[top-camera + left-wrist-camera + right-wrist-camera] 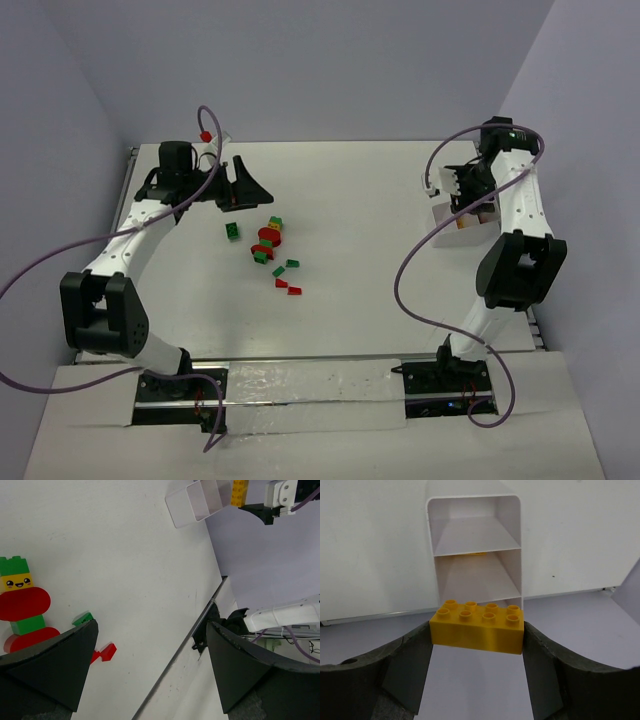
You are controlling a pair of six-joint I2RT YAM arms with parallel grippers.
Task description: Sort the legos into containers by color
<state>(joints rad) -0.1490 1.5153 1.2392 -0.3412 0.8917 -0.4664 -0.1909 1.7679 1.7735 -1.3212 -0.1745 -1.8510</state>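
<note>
My right gripper [476, 630] is shut on a yellow brick [477, 627] and holds it just above the near end of the white three-compartment tray [475, 500]. A bit of yellow shows in the tray's middle compartment. In the top view the right gripper [466, 196] is over the tray [462, 222] at the table's right side. My left gripper [240, 186] is open and empty, just behind the loose legos: a green brick [232, 230], a red, green and yellow stack [268, 240], and small green [293, 264] and red [288, 288] pieces. The stack [22, 605] lies just in front of my left gripper [151, 630].
Purple cables loop from both arms, one with a red cap [205, 134] at the back left. Walls close the table at the back and sides. The table's right edge [200, 630] runs close by the tray.
</note>
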